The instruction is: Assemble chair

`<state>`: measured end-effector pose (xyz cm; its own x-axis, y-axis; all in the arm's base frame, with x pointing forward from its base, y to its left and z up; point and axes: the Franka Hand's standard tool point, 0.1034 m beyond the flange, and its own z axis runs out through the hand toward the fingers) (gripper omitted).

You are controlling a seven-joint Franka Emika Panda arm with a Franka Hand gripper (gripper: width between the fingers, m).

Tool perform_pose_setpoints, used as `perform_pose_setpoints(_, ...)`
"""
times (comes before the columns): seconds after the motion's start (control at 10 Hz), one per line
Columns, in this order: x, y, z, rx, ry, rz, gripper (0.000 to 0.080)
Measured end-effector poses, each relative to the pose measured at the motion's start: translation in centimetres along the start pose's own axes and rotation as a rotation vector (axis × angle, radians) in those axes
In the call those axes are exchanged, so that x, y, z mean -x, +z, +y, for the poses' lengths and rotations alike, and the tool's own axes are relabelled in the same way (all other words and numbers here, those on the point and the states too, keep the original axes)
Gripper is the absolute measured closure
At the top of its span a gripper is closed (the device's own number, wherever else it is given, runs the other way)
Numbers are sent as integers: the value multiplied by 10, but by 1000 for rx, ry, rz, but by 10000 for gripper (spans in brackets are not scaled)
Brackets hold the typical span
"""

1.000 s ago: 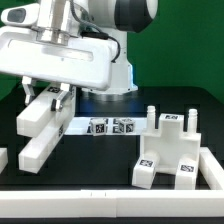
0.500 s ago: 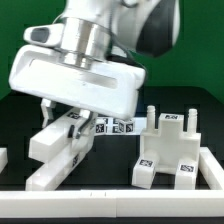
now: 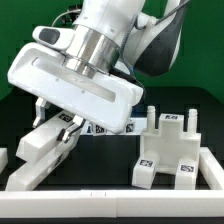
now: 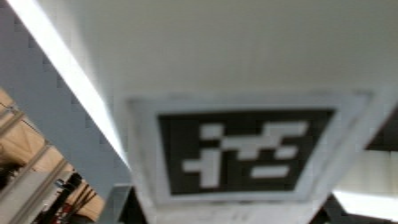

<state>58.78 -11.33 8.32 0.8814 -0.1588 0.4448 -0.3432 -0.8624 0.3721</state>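
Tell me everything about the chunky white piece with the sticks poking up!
The chunky white piece looks like smooth plastic, shaped in blocky steps, with two thin posts standing straight up at its back. Black-and-white square tags sit on its faces. It rests flat on the black table, on the exterior view's right, close to the white border rail. Nothing holds it: the gripper is away on the other side, clamped on a white bar.

White glossy robot arm (image 3: 118, 18) with rounded links, a dark grey-black shell (image 3: 160, 40) at the frame's upper right and a silver-grey cylindrical wrist collar (image 3: 93, 45). Its gripper (image 3: 57, 117) has a wide white box-shaped body with rounded corners and short light fingers (image 3: 41, 106).
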Motion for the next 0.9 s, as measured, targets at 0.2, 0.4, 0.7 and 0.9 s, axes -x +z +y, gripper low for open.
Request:
perform_pose_setpoints(0.2,-4,7,0,108,0,28,512)
perform_pose_setpoints(0.4,-5,9,-5,220,52,27,512)
perform_pose_setpoints(0.7,-6,7,-6,296,32,46,510)
perform_pose_setpoints(0.9,-6,7,-6,296,34,46,318)
